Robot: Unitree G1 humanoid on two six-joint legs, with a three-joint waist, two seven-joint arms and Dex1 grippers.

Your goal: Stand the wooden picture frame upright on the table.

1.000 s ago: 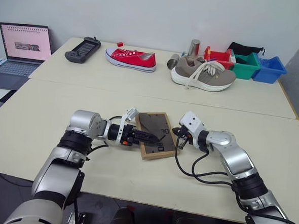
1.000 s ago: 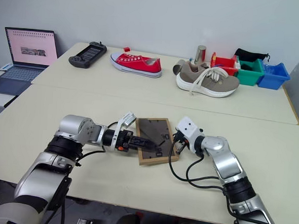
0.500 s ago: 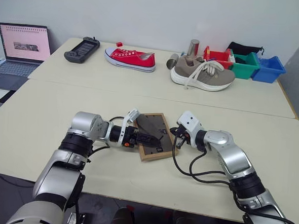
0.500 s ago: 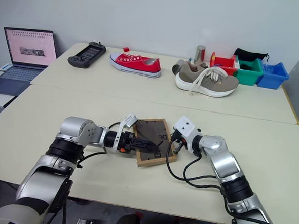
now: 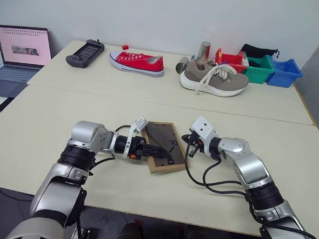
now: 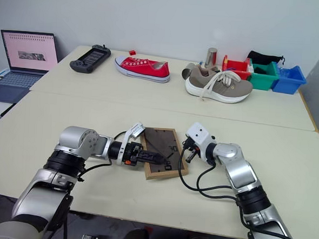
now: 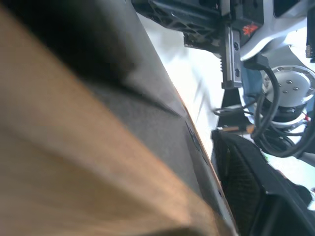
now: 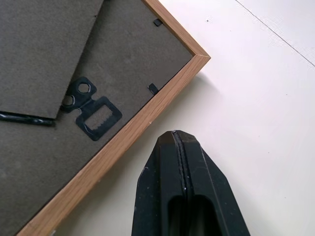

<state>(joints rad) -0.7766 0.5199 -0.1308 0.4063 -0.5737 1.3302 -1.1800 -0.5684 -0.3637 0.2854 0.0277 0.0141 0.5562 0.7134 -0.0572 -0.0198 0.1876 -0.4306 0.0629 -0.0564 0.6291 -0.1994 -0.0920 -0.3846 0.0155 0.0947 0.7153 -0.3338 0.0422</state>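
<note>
The wooden picture frame lies back-up on the table, near the front edge, its dark stand flap slightly raised. My left gripper reaches in from the frame's left side. One black finger lies across the back panel, and the jaws are half open around the frame's left edge. In the left wrist view the light-wood rim sits right against one black finger. My right gripper is shut, its tip on the table just off the frame's right rim, near a corner.
Across the table's seam lie a red sneaker, a grey-beige sneaker, a game controller, metal cans and coloured bins. A laptop stands far left. My right arm's black cables loop on the table.
My left gripper's fingers have partly closed around the frame's left edge and the stand flap has lifted a little. The right gripper has kept still. The view shifted slightly.
</note>
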